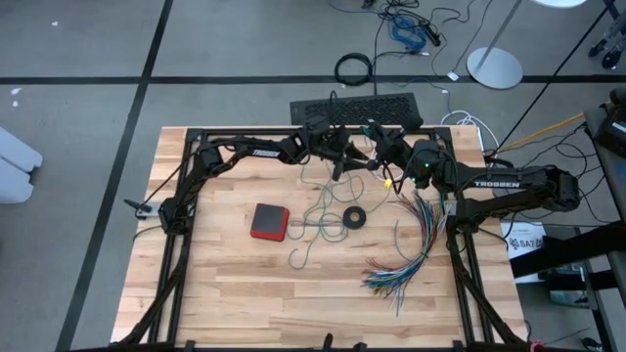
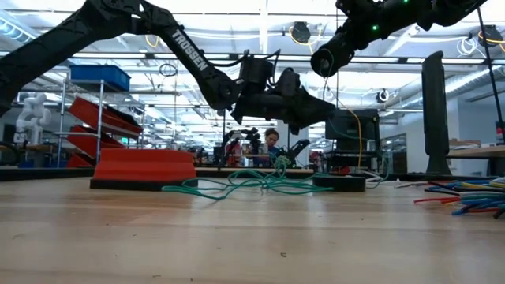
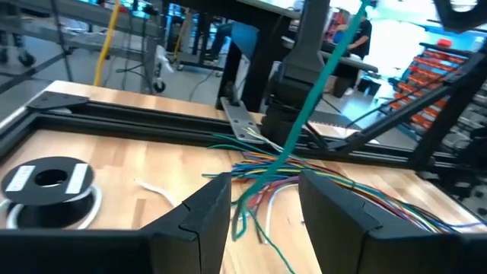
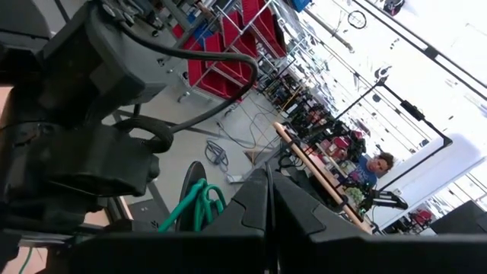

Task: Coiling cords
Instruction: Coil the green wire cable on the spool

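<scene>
The teal-green cord (image 1: 315,227) lies in loose loops on the table's middle. One strand (image 3: 304,114) rises taut from there, passing between the open fingers of my left gripper (image 3: 262,205), which hovers at the table's far middle (image 1: 337,164). I cannot tell whether it touches them. My right gripper (image 4: 270,202) is shut just right of the left one (image 1: 377,154), with teal loops (image 4: 196,204) beside its fingers. The white cord (image 3: 156,189) lies by a round black-and-white piece (image 3: 49,183) on the table. My right gripper is shut on the teal-green cord, raised above the table. Its own fingers hide the place of contact. Several teal loops (image 4: 199,199) hang beside the fingers, and a strand runs taut from it down past my left gripper (image 3: 335,53).
A red flat box (image 1: 269,222) lies left of the cord loops. A fanned bundle of multicoloured wires (image 1: 411,249) spreads over the table's right part. A black panel (image 1: 357,110) lies beyond the far edge. The near half of the table (image 1: 245,303) is mostly bare wood.
</scene>
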`<action>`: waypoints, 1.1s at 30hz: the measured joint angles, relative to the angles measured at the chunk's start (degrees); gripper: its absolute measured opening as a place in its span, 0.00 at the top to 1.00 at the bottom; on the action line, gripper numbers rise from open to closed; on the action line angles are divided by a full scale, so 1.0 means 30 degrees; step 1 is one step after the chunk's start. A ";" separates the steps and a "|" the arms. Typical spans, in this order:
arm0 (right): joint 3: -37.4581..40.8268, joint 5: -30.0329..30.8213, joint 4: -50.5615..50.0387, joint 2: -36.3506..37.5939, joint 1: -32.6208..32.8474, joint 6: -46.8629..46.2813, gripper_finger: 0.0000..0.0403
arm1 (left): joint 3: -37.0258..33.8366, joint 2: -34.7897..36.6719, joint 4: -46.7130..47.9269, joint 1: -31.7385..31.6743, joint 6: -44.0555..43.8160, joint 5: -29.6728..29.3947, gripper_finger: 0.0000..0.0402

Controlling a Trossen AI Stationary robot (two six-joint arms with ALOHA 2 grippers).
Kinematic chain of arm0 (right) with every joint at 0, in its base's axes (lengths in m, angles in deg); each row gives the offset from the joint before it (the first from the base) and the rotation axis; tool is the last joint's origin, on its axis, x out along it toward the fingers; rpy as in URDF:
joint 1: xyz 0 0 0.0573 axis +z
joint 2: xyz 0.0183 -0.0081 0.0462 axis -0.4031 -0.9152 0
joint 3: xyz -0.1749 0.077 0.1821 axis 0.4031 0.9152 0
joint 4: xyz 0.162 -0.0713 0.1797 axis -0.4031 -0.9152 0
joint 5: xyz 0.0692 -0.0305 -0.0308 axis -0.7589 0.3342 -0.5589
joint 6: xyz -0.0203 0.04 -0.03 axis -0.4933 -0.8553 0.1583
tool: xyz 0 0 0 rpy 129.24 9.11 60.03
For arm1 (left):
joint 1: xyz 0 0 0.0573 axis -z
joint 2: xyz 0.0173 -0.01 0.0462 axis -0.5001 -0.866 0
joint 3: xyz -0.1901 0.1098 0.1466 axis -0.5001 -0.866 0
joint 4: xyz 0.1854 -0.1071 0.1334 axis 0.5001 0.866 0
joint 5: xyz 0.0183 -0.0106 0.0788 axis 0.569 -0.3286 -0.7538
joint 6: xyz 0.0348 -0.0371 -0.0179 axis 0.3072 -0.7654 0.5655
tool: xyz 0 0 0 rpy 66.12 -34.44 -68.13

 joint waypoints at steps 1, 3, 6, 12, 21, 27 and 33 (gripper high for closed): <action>0.0000 0.0000 0.0000 0.0000 0.0007 0.0006 1.00 | 0.0000 0.0000 0.0052 0.0027 0.0000 -0.0207 0.60; 0.0000 0.0000 0.0007 0.0000 0.0000 0.0013 1.00 | 0.0000 0.0000 0.0157 0.0081 0.0000 -0.0607 0.62; 0.0000 0.0000 0.0000 0.0000 0.0007 0.0020 1.00 | 0.0000 0.0000 0.0250 0.0110 -0.0007 -0.0744 0.66; 0.0000 0.0000 0.0000 0.0000 0.0001 0.0071 1.00 | 0.0000 0.0000 0.0884 0.0138 -0.0012 -0.0721 0.73; 0.0003 -0.0005 0.0000 0.0000 0.0007 0.0071 1.00 | 0.0000 0.0000 0.1495 0.0247 0.0328 -0.0647 0.75; 0.0007 -0.0007 0.0160 0.0000 0.0007 0.0071 1.00 | 0.0000 0.0000 0.1651 0.0256 0.0459 -0.1264 0.75; 0.0007 -0.0005 0.0282 0.0000 0.0007 0.0071 1.00 | 0.0000 0.0000 0.1834 0.0256 0.0326 -0.1457 0.75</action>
